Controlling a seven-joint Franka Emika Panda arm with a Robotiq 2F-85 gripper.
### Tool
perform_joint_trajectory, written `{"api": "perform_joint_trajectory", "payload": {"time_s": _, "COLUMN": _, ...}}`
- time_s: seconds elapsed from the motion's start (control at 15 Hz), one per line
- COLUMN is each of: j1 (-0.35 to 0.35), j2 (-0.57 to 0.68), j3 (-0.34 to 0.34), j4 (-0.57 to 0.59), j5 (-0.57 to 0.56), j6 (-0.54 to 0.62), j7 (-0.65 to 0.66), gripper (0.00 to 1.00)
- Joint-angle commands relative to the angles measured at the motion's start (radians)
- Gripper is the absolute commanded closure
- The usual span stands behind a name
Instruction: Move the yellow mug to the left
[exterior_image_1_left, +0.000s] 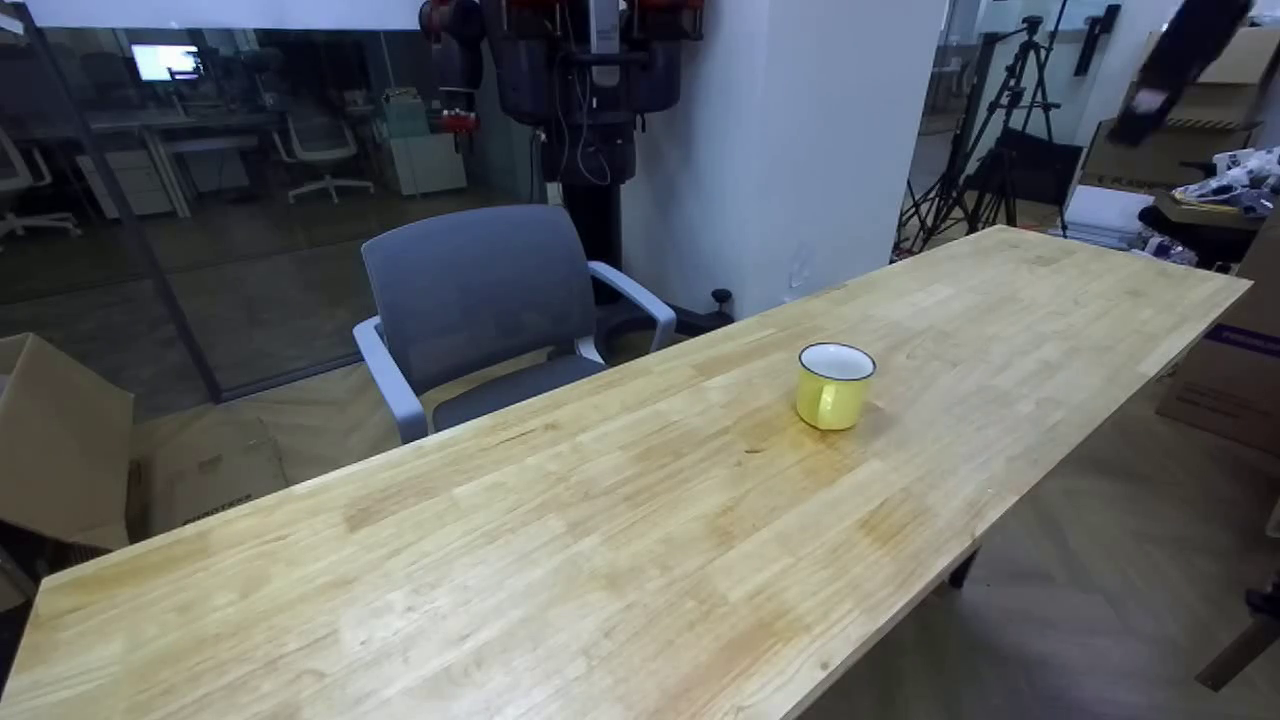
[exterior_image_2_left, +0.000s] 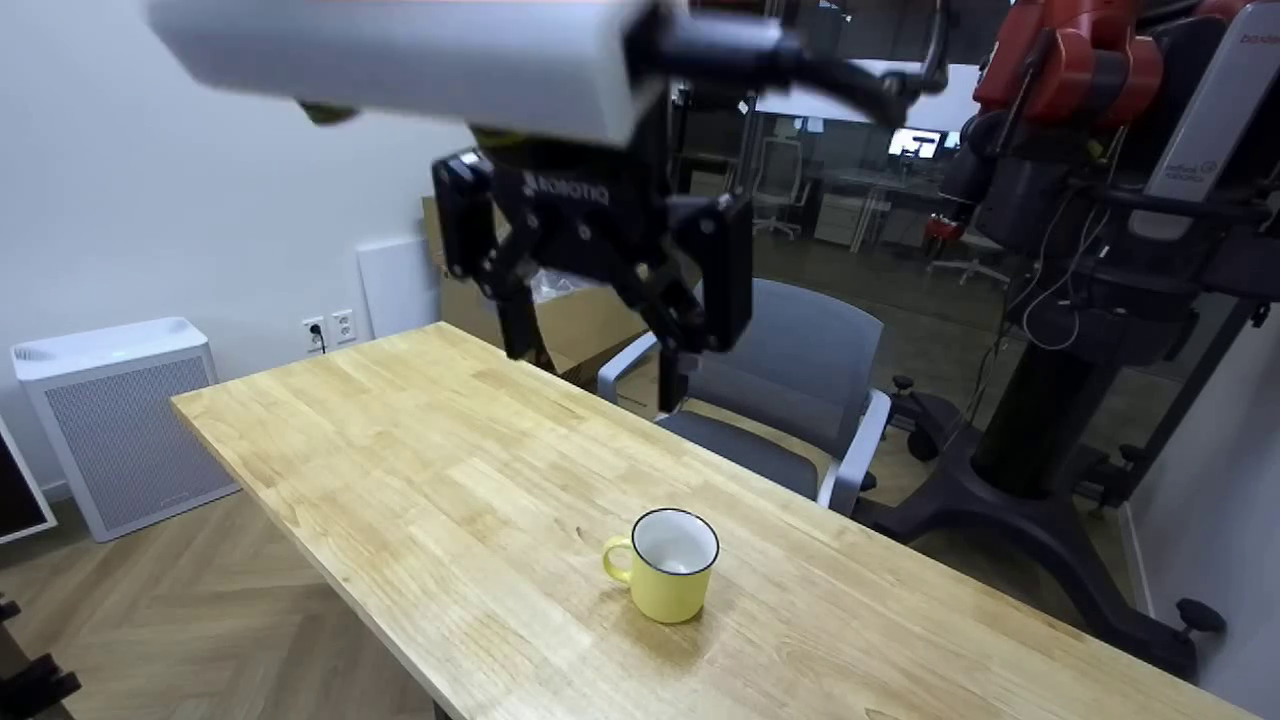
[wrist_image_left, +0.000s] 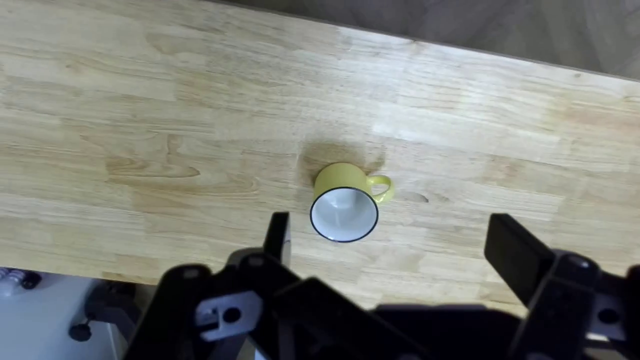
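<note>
The yellow mug (exterior_image_1_left: 832, 398) stands upright on the wooden table. It has a white inside and a dark rim, and shows in an exterior view (exterior_image_2_left: 668, 592) with its handle at the left. In the wrist view the mug (wrist_image_left: 342, 177) is near the middle, handle to the right. My gripper (exterior_image_2_left: 598, 372) is open and empty, high above the table and apart from the mug. In the wrist view the gripper's fingers (wrist_image_left: 389, 234) are wide apart, with the mug beyond the tips and nearer the left finger.
The long wooden table (exterior_image_1_left: 560, 560) has its edge (wrist_image_left: 440, 46) at the top of the wrist view. A grey chair (exterior_image_1_left: 490, 290) stands against the table's long side. A black and red robot (exterior_image_2_left: 1060, 300) stands behind it. A dark blurred object (exterior_image_1_left: 1180, 70) hangs at the upper right.
</note>
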Motion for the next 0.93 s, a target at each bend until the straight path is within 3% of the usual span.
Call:
{"api": "perform_joint_trajectory", "payload": {"time_s": 0.0, "j1": -0.001, "j2": 0.257, "j3": 0.061, "j4": 0.091, "j5": -0.016, "j6": 0.104, "j7": 0.04, "gripper": 0.0}}
{"api": "perform_joint_trajectory", "payload": {"time_s": 0.47, "j1": -0.003, "j2": 0.538, "j3": 0.211, "j4": 0.223, "j5": -0.003, "j6": 0.07, "j7": -0.034, "gripper": 0.0}}
{"api": "perform_joint_trajectory", "payload": {"time_s": 0.87, "j1": -0.024, "j2": 0.569, "j3": 0.256, "j4": 0.225, "j5": -0.039, "j6": 0.088, "j7": -0.012, "gripper": 0.0}}
